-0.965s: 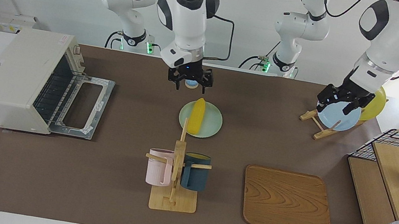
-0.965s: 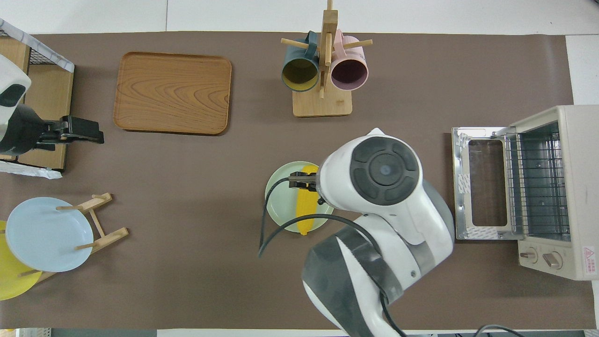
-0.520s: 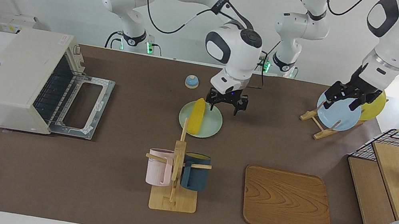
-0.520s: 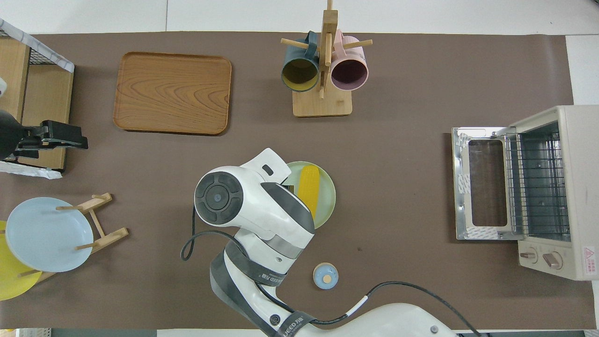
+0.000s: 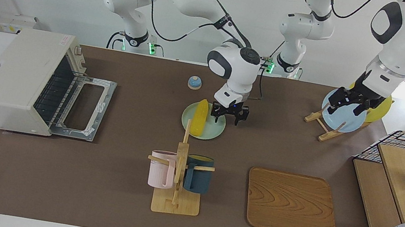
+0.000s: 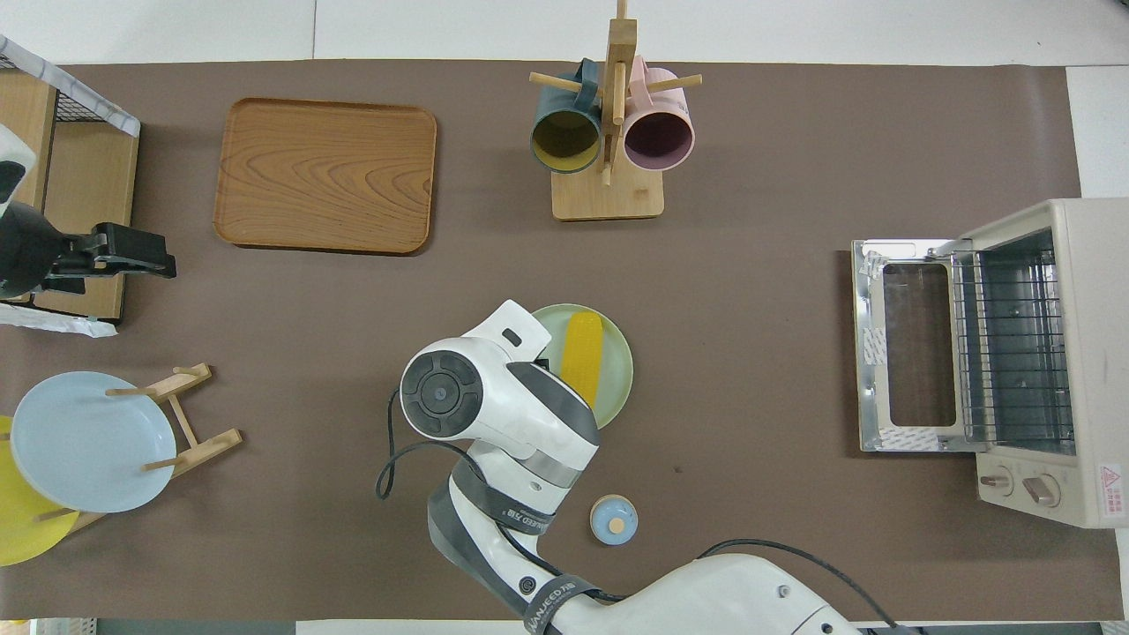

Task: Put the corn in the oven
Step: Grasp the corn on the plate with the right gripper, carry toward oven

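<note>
The yellow corn (image 5: 199, 117) lies on a pale green plate (image 5: 217, 130) at mid-table; both also show in the overhead view, the corn (image 6: 581, 357) on the plate (image 6: 619, 375). My right gripper (image 5: 227, 117) is open and low over the plate's edge, beside the corn toward the left arm's end, not touching it. The cream oven (image 5: 15, 74) stands at the right arm's end with its door (image 5: 84, 107) dropped open and the rack showing; it also shows in the overhead view (image 6: 1089, 353). My left gripper (image 5: 345, 106) is open and hangs near the plate rack.
A small blue bell (image 5: 194, 82) sits nearer to the robots than the plate. A mug rack (image 5: 178, 179) with two mugs and a wooden tray (image 5: 290, 202) lie farther out. A plate rack (image 5: 320, 125) and a basket shelf (image 5: 403, 192) stand at the left arm's end.
My right gripper swung from over the plate toward the left arm's end and came down beside the corn at the plate's edge. My left gripper shifted slightly near the plate rack.
</note>
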Controlling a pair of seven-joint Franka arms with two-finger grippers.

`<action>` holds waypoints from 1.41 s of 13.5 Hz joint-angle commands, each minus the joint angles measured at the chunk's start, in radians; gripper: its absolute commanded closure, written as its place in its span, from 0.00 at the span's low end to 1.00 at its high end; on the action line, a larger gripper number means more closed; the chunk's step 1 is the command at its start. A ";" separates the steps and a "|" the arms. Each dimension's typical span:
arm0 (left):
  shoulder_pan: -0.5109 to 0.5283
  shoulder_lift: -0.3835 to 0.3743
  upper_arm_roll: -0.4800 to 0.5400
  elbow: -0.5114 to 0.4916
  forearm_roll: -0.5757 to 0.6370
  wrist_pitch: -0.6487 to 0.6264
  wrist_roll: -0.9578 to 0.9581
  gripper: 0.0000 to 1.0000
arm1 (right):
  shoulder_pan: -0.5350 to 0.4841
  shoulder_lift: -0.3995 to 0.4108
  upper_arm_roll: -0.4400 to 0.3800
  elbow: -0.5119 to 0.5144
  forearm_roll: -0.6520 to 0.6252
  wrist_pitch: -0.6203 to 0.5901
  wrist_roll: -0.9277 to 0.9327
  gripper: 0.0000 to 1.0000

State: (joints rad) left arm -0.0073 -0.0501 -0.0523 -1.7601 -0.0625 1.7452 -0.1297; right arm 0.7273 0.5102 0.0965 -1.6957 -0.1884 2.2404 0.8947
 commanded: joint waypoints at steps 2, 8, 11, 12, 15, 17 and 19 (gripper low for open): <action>0.000 0.012 0.002 -0.013 0.020 0.037 0.010 0.00 | -0.009 -0.056 0.006 -0.097 -0.017 0.036 -0.019 0.67; 0.000 0.019 0.019 -0.019 0.042 0.053 0.062 0.00 | -0.020 -0.061 0.003 -0.087 -0.025 -0.002 -0.093 1.00; 0.000 0.021 0.019 -0.019 0.044 0.054 0.080 0.00 | -0.057 -0.042 0.002 0.094 -0.112 -0.267 -0.209 1.00; 0.000 0.022 0.019 -0.021 0.044 0.056 0.091 0.00 | -0.060 -0.039 0.002 0.128 -0.143 -0.318 -0.227 1.00; 0.000 0.029 0.019 -0.021 0.044 0.053 0.096 0.00 | -0.150 -0.087 0.002 0.120 -0.143 -0.369 -0.321 1.00; 0.000 0.030 0.019 -0.021 0.046 0.057 0.097 0.00 | -0.227 -0.136 0.003 0.096 -0.135 -0.419 -0.349 1.00; 0.000 0.030 0.019 -0.021 0.046 0.056 0.113 0.00 | -0.313 -0.203 0.005 0.006 -0.132 -0.412 -0.400 1.00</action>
State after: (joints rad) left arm -0.0072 -0.0139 -0.0354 -1.7658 -0.0356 1.7796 -0.0404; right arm 0.4890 0.3931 0.0870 -1.5869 -0.3138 1.8238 0.5421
